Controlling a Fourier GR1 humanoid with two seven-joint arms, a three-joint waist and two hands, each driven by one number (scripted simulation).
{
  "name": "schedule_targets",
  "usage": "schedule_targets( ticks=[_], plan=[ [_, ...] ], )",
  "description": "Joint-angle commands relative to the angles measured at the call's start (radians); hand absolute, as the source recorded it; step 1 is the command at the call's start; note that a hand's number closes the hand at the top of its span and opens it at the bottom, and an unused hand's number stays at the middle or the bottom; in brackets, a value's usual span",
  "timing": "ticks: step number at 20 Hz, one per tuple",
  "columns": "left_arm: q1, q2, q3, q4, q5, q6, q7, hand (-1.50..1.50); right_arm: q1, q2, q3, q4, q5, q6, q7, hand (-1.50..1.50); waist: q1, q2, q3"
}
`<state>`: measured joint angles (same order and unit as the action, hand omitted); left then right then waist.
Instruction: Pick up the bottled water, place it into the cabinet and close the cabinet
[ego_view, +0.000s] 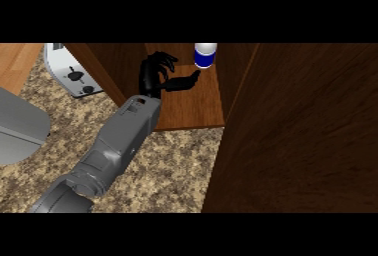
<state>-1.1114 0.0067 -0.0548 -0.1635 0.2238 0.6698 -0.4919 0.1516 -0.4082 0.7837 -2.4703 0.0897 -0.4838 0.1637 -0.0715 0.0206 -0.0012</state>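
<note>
My left hand (156, 75) was inside the open cabinet (193, 102) with its fingers spread apart and holding nothing, thumb pointing toward the water bottle (205, 55), which stood upright on the shelf just beside it, while the toaster (74, 75) sat on the counter (170, 165).

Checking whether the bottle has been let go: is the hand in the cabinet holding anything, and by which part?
Nothing is held. The left hand is open beside the bottle, which stands on the cabinet floor; only the thumb tip reaches near its lower side.
</note>
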Motion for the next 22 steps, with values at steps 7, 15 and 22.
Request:
schedule_targets(
  ticks=[7, 15, 22],
  plan=[
    [-0.043, 0.002, -0.054, 0.124, -0.082, 0.097, 0.046, -1.50, 0.024, -0.031, 0.011, -0.063, 0.015, 0.010, -0.005, -1.50, -0.013, 0.003, 0.001],
    [-0.042, 0.019, -0.036, 0.118, -0.074, 0.109, 0.048, -1.50, 0.046, -0.035, 0.057, -0.057, 0.047, -0.003, -0.032, -1.50, -0.017, 0.001, -0.001],
    [0.008, 0.000, -0.008, 0.035, -0.052, -0.035, -0.082, -1.50, 0.002, -0.031, 0.018, -0.064, 0.007, 0.002, 0.008, -1.50, 0.001, 0.001, -0.002]
  ],
)
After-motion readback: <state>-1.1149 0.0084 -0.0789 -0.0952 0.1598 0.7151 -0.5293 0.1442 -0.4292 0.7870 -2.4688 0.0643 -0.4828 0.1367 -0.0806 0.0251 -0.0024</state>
